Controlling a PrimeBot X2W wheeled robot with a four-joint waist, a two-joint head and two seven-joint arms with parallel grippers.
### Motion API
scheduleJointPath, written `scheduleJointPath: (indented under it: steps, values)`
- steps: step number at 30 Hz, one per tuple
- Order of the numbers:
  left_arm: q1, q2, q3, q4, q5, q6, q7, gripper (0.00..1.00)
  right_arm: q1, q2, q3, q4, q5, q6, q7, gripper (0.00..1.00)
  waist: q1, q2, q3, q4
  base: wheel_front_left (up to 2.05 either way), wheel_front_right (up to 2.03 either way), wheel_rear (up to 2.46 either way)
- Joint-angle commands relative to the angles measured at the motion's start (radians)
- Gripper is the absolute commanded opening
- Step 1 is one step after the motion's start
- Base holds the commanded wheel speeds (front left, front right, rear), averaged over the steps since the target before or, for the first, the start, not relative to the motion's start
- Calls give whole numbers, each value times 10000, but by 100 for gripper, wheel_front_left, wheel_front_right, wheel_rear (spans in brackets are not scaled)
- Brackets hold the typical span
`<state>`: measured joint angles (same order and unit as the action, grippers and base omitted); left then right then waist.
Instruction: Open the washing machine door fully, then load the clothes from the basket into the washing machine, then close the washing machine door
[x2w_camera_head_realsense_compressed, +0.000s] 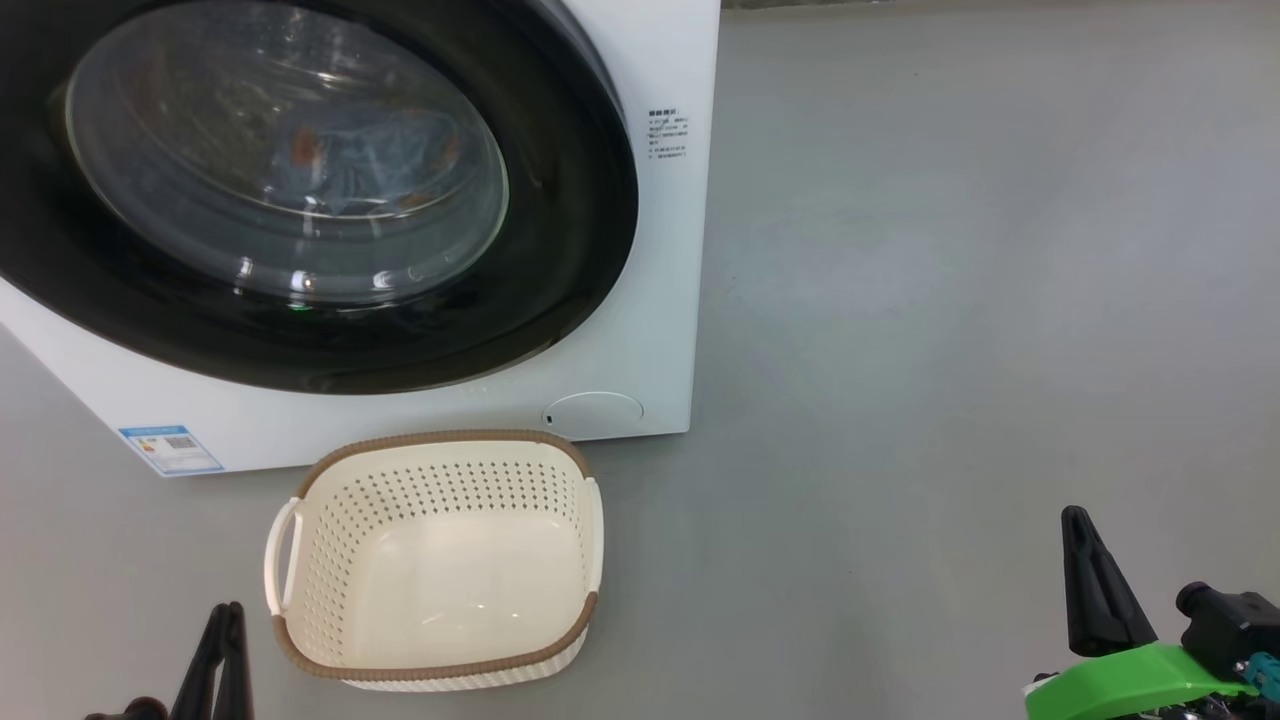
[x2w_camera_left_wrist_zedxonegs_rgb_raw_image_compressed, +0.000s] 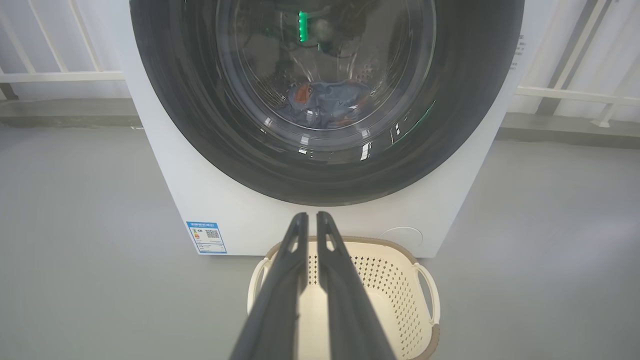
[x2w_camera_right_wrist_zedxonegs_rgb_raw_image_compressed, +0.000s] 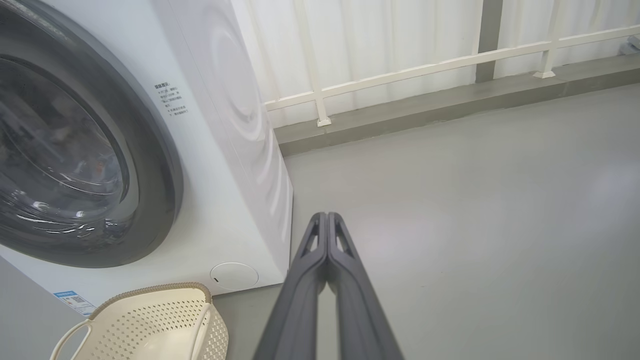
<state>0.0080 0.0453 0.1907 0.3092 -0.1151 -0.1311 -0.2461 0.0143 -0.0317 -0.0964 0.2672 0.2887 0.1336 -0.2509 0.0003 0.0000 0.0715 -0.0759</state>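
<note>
Left wrist view: I read the left gripper (x2w_camera_left_wrist_zedxonegs_rgb_raw_image_compressed: 310, 220) fingers nearly together, holding nothing, over the basket (x2w_camera_left_wrist_zedxonegs_rgb_raw_image_compressed: 395, 280) on the floor (x2w_camera_left_wrist_zedxonegs_rgb_raw_image_compressed: 75, 250). The right gripper (x2w_camera_right_wrist_zedxonegs_rgb_raw_image_compressed: 327, 218) fingers touch, empty, beside the washing machine (x2w_camera_right_wrist_zedxonegs_rgb_raw_image_compressed: 225, 150). The washing machine door (x2w_camera_left_wrist_zedxonegs_rgb_raw_image_compressed: 200, 130) is closed; the clothes (x2w_camera_left_wrist_zedxonegs_rgb_raw_image_compressed: 325, 102) lie inside the drum (x2w_camera_left_wrist_zedxonegs_rgb_raw_image_compressed: 260, 60), seen through it.

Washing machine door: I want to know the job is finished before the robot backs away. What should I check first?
1. Washing machine door closed against the front: ok.
2. Door actually latched: cannot tell.
3. Clothes inside the washing machine: ok.
4. Basket empty: ok.
5. Left pincer holding nothing: ok.
6. Right pincer holding nothing: ok.
</note>
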Motion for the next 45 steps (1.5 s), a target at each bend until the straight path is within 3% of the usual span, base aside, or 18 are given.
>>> scheduleJointPath:
  steps: [1, 4, 9, 45]
  values:
    - [-41, 156, 12, -180, -369, 0, 65, 0, -44, -127, 6, -222, 374, -1, 50, 0, 7, 0, -21, 18, 0, 0, 0]
    - [-58, 153, -13, -199, -731, 0, 150, 0, -59, -138, 12, -232, 704, -2, 130, 0, 23, 0, -59, 38, 0, 0, 0]
    - [-109, 149, -54, -209, -1332, 0, 287, 0, -112, -155, 25, -222, 1251, -3, 262, 0, 0, 0, -65, 69, 0, 0, 0]
    - [-441, 118, -277, -339, -5555, 1, 1311, 0, -455, -233, 57, -223, 5040, -11, 1235, 0, -2, 0, -255, 283, 0, 0, 0]
